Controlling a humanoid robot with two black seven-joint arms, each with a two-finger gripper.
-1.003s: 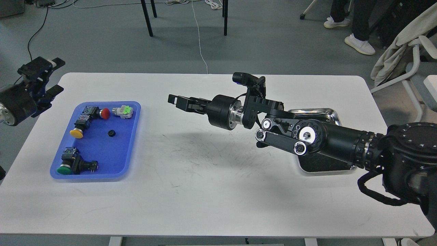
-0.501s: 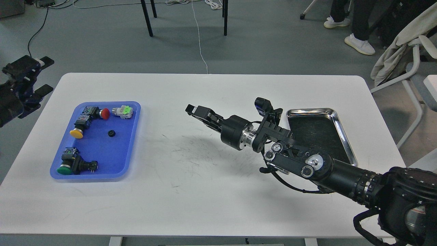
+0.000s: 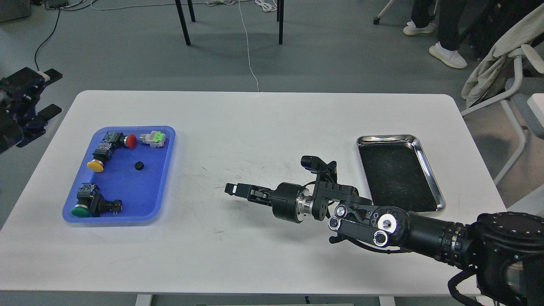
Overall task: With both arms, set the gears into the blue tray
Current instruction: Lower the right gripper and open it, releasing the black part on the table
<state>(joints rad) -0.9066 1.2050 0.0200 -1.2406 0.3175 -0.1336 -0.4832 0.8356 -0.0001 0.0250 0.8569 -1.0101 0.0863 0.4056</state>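
A white table [image 3: 255,140] with rounded corners fills most of the frame, its top marked with fine dark scuffs around the centre. Beyond it, along the upper part of the frame, lies a grey-green floor crossed by a white cable [image 3: 248,55] and black cables; black chair legs [image 3: 183,21] stand at upper centre, a person's white sneakers [image 3: 446,55] show at upper right, and a pale chair draped with cloth [image 3: 493,63] sits at the right edge. The blue tray [image 3: 163,170] rests on the left part of the table. Inside it one gear [image 3: 138,165] lies near the middle, apart from the red push-button [image 3: 127,141], the yellow push-button [image 3: 98,160], the green push-button [image 3: 89,206] and a white-and-green switch block [image 3: 154,138]. A steel tray [image 3: 429,170] with a dark inside sits at the right. The right gripper [image 3: 231,188] hovers low over the table centre, pointing left; whether its fingers are parted or closed cannot be told. The left gripper [image 3: 49,93], at the far left edge beyond the table, has its fingers spread apart, grasping nothing. No readable brand, label or writing shows anywhere.
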